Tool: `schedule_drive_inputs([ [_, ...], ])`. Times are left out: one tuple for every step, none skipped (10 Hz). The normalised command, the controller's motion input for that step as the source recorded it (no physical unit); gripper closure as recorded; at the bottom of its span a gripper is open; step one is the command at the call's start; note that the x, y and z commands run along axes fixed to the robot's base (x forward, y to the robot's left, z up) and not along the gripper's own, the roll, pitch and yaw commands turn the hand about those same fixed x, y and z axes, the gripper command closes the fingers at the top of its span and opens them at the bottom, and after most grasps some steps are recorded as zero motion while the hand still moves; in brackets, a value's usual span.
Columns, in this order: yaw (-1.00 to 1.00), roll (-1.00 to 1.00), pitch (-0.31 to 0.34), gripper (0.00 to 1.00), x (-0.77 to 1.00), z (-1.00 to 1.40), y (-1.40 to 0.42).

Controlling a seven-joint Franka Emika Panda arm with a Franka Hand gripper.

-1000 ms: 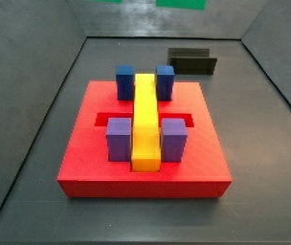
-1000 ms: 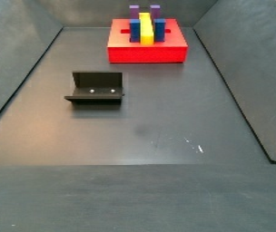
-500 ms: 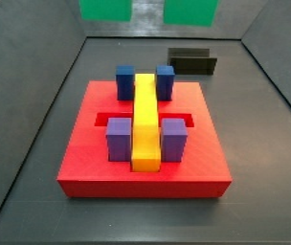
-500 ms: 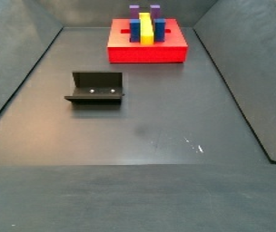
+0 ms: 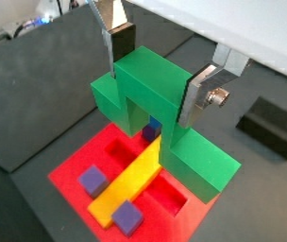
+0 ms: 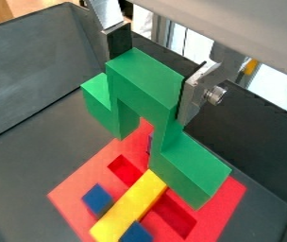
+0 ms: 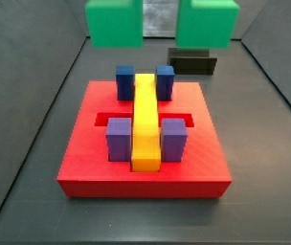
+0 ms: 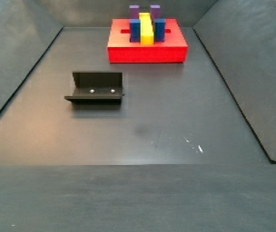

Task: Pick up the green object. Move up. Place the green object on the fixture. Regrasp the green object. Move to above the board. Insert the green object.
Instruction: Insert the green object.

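Two silver fingers (image 5: 109, 43) of hand (image 5: 153, 77) clamped on green object (image 5: 153, 90), held in air above red board (image 7: 142, 163). Fixture (image 8: 95, 89) apart on dark grey floor (image 8: 152, 127); dark walls around.

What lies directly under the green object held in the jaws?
Under the green object, held by the gripper above it, sits the board with its yellow bar, blue and purple blocks. The piece covers part of the board.
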Motion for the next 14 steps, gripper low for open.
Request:
schedule_drive_inputs([
  [0.07,0.04,-0.161,1.00,0.12,-0.36,-0.48],
  [0.21,0.11,-0.097,1.00,0.29,-0.35,-0.17],
  [0.05,0.25,-0.009,1.00,0.44,-0.30,0.01],
  [0.00,0.48,-0.044,1.00,0.04,-0.36,0.05],
  [0.03,0.34,-0.054,1.00,0.08,-0.35,0.17],
  [0.11,0.30,-0.043,1.00,0.01,-0.38,0.24],
  [0.11,0.14,-0.036,1.00,-0.06,-0.35,0.15],
  [0.05,-0.15,-0.010,1.00,-0.31,-0.31,0.00],
  [0.00,-0.20,-0.001,1.00,-0.43,-0.25,0.00],
  [0.00,-0.22,0.000,1.00,-0.46,-0.28,0.00],
  [0.05,-0.21,-0.024,1.00,-0.17,-0.17,0.00],
  [0.06,-0.15,-0.013,1.00,0.00,-0.12,0.00],
  [0.08,-0.12,-0.034,1.00,0.00,-0.21,0.00],
  [0.15,-0.12,-0.040,1.00,0.00,-0.27,0.00],
])
